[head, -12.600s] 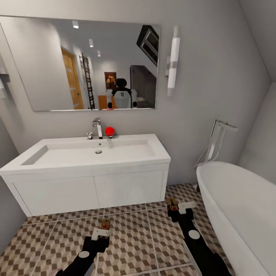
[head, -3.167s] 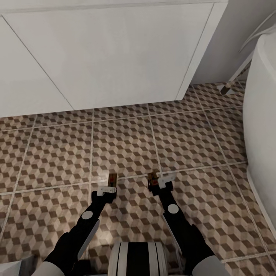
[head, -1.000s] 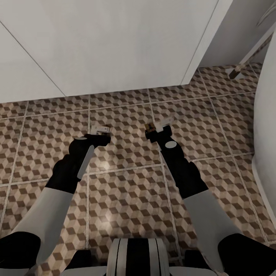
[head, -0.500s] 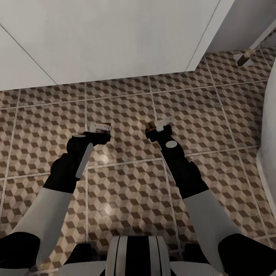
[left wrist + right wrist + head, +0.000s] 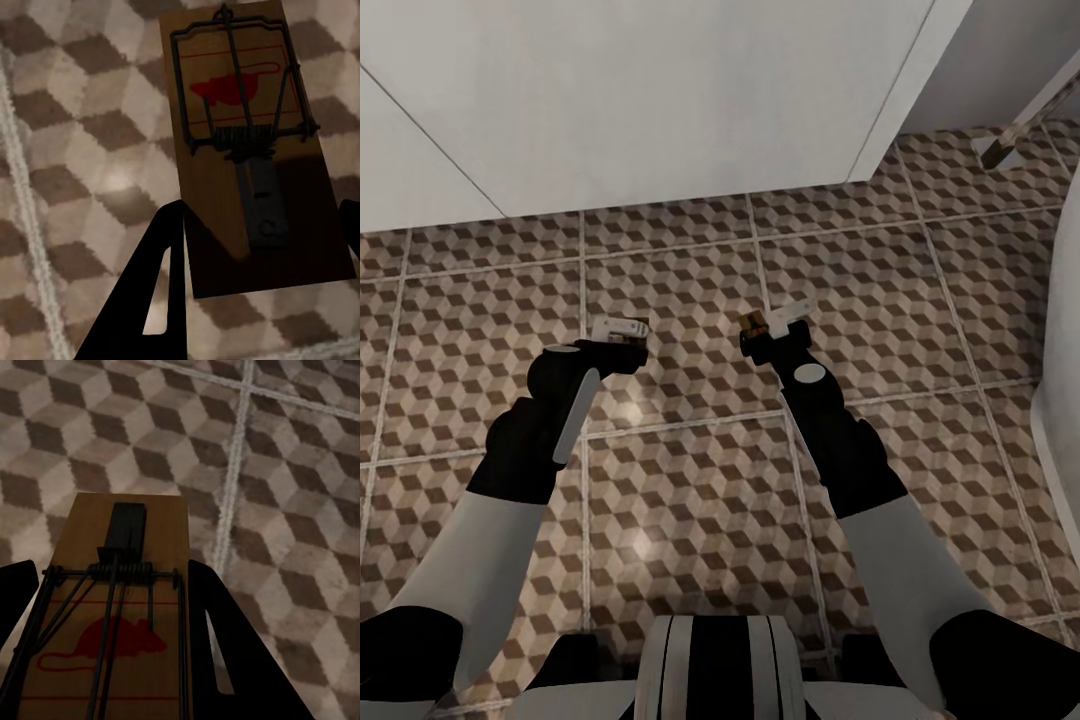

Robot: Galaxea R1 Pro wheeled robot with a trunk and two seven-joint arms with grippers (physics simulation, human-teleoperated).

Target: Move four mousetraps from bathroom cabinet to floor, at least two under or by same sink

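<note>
Head view: you are looking steeply down at the floor [image 5: 690, 470], with both arms reaching forward over the cube-pattern tiles.
Left gripper [image 5: 622, 330]: low over the tiles, left of centre; your jaws are closed on the sides of the left trap [image 5: 636, 328].
Left wrist view: the left trap [image 5: 251, 142] sits between the two dark fingers [image 5: 154, 289], board flat, wire bar and spring facing the camera, red mouse print at its far end. Tiles show beneath it; contact with them cannot be told.
Right gripper [image 5: 768, 325]: level with the left gripper and well apart from it; your jaws are closed on the right trap [image 5: 751, 325].
Right wrist view: the right trap [image 5: 112, 619] is pinched between the fingers [image 5: 232, 660], spring across the board, red mouse print at the near end. A grout line [image 5: 232, 472] runs just beside it.
Vanity [image 5: 640, 100]: white front panels at the far side, near both traps but clear of them.
Tub [image 5: 1065, 330]: white edge at the far right.
</note>
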